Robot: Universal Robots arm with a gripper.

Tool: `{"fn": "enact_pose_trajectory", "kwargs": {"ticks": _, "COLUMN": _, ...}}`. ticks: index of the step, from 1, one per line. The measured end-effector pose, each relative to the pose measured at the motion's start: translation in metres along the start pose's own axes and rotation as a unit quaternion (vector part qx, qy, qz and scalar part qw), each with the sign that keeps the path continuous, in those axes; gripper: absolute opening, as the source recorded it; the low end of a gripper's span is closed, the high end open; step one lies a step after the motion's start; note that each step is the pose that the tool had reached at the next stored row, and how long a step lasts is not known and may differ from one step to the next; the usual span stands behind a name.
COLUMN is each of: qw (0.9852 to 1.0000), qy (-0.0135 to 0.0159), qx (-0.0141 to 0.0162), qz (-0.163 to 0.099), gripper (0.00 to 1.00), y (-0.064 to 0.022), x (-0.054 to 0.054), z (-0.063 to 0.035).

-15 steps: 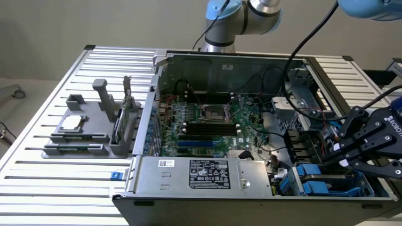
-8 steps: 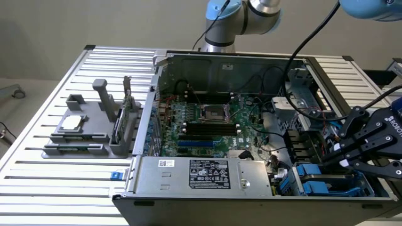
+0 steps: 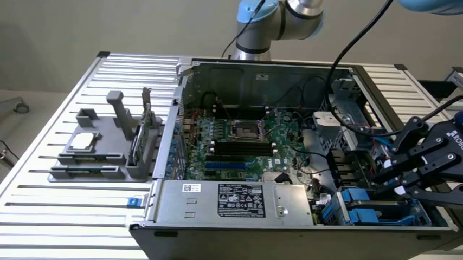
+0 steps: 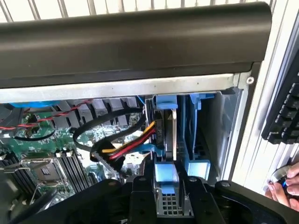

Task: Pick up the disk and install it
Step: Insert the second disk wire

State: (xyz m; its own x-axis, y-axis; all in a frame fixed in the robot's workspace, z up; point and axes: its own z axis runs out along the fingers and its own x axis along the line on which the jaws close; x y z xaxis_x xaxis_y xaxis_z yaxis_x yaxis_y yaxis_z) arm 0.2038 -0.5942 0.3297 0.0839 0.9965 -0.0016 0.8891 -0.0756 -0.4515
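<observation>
Hovering over the computer case's (image 3: 289,162) drive bay: gripper (image 4: 167,184), fingers (image 4: 140,186) parted, straddling but not clamping the disk (image 4: 169,135). Sitting upright in the bay directly below gripper, blue-framed. Lying just beside: red-yellow cable bundle (image 4: 126,147). Resting beyond the case: a hand (image 4: 287,186).

Case wall (image 4: 135,42): dark, across the view. Disk (image 4: 174,130): edge-on in a blue carrier, seated in the drive bay (image 4: 205,135). Cables (image 4: 126,144): red, yellow and black, bundled beside the disk. Motherboard (image 4: 42,158): green, CPU socket visible. Keyboard (image 4: 285,116); person's hand (image 4: 287,186) below it.
</observation>
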Motion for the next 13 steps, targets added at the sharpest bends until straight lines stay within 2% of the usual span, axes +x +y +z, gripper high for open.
{"fn": "enact_pose_trajectory", "kwargs": {"ticks": 8, "qw": 1.0, "qy": 0.0032, "qx": 0.0003, "qz": -0.002, "gripper": 0.31, "y": -0.0338, "x": -0.01, "z": 0.0122}}
{"fn": "enact_pose_trajectory", "kwargs": {"ticks": 10, "qw": 1.0, "qy": 0.0037, "qx": 0.0003, "qz": -0.002, "gripper": 0.31, "y": -0.0437, "x": -0.012, "z": 0.012}}
{"fn": "enact_pose_trajectory", "kwargs": {"ticks": 13, "qw": 1.0, "qy": 0.0045, "qx": 0.0004, "qz": -0.002, "gripper": 0.31, "y": -0.0546, "x": -0.015, "z": 0.0061}}
